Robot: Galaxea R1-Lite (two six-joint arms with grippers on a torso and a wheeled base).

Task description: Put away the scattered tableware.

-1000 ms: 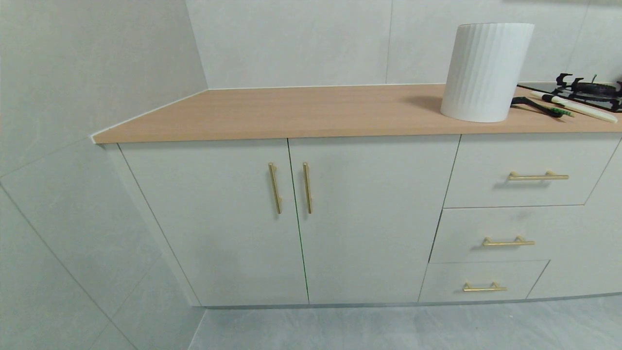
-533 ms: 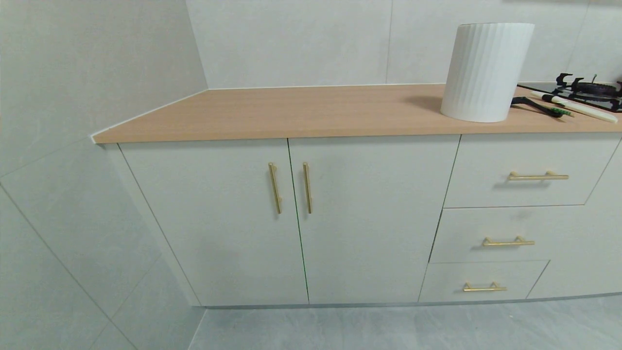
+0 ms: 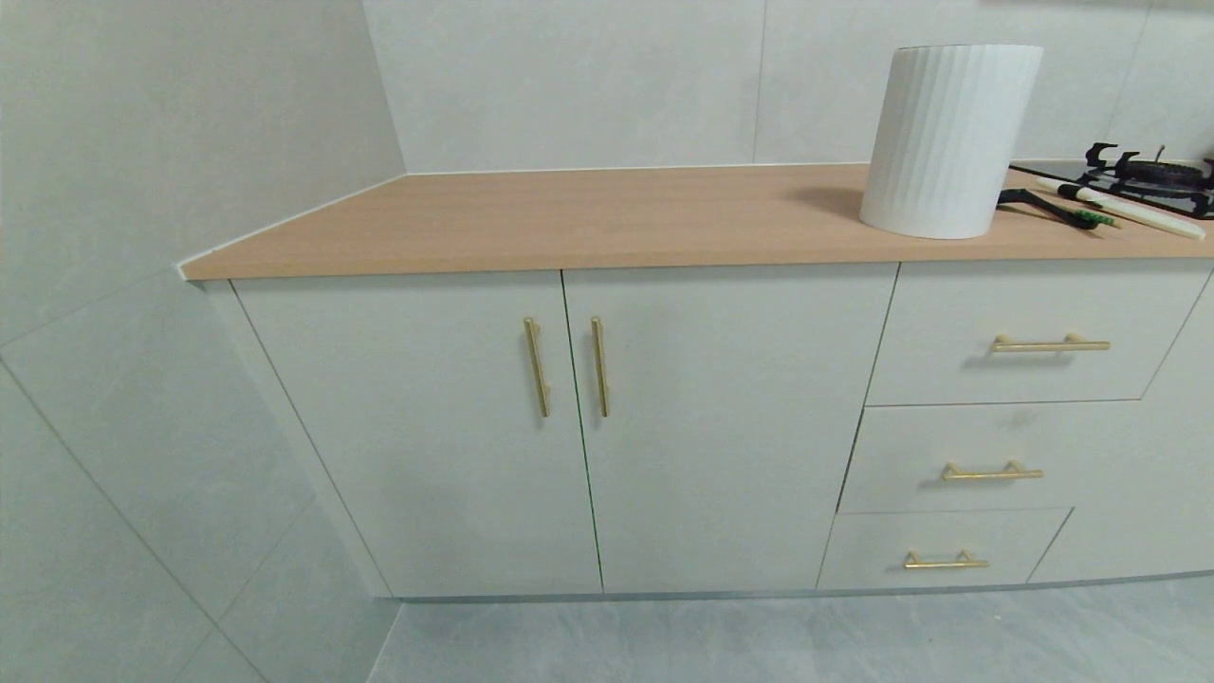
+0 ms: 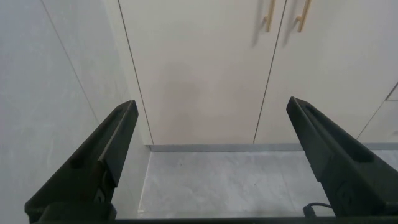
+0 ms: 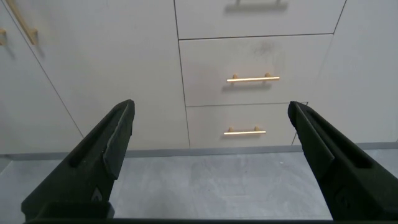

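Note:
On the wooden countertop, at its right end, stands a tall white ribbed container. Just right of it lie a black-handled utensil and a long white utensil. My left gripper hangs low in front of the double cabinet doors, open with nothing between its fingers. My right gripper is open too, low before the stack of drawers, holding nothing.
A black gas hob sits at the far right of the counter. Below are two cabinet doors with gold handles and three drawers. Tiled walls close the left side and back. Grey floor lies in front.

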